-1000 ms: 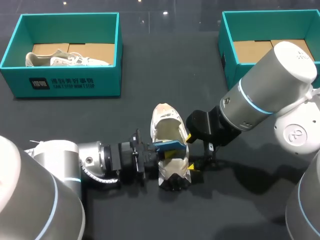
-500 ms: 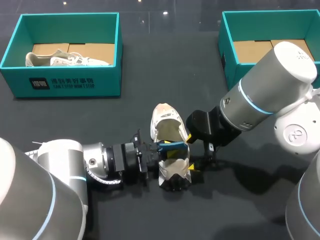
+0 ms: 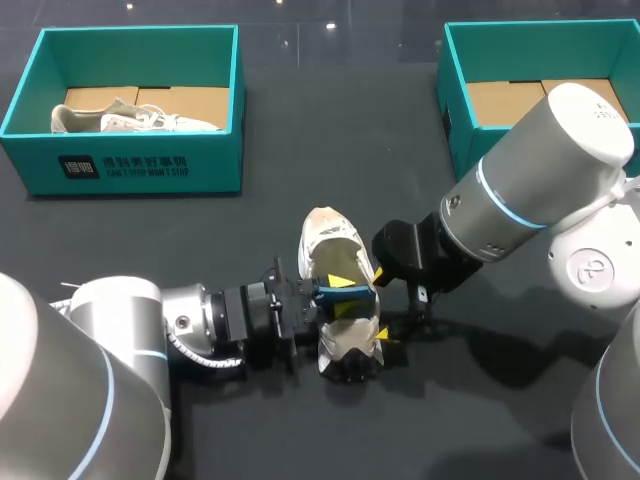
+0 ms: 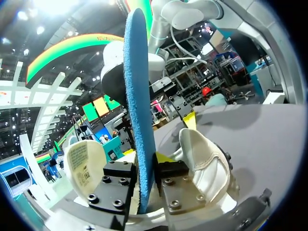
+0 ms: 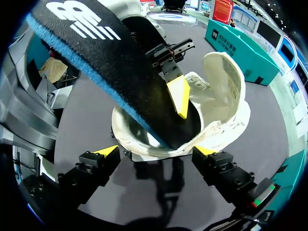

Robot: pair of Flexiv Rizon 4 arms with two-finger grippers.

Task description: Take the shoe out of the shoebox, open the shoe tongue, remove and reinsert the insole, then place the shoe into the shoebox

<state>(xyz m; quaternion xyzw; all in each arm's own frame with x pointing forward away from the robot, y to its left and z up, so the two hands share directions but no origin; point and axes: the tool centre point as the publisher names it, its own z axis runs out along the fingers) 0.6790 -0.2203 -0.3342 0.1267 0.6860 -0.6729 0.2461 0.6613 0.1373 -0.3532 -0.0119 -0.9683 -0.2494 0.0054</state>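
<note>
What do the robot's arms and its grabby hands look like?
The left arm and right arm are fat silver-grey tubes with light-blue rings. The left end effector and right end effector are black and blocky, with screws and yellow tips.

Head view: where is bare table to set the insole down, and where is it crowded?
Free: the table strip between left shoebox and right shoebox, beyond the shoe; also the patch between left shoebox and left arm. Crowded: around the shoe, where left arm and right arm meet.
</note>
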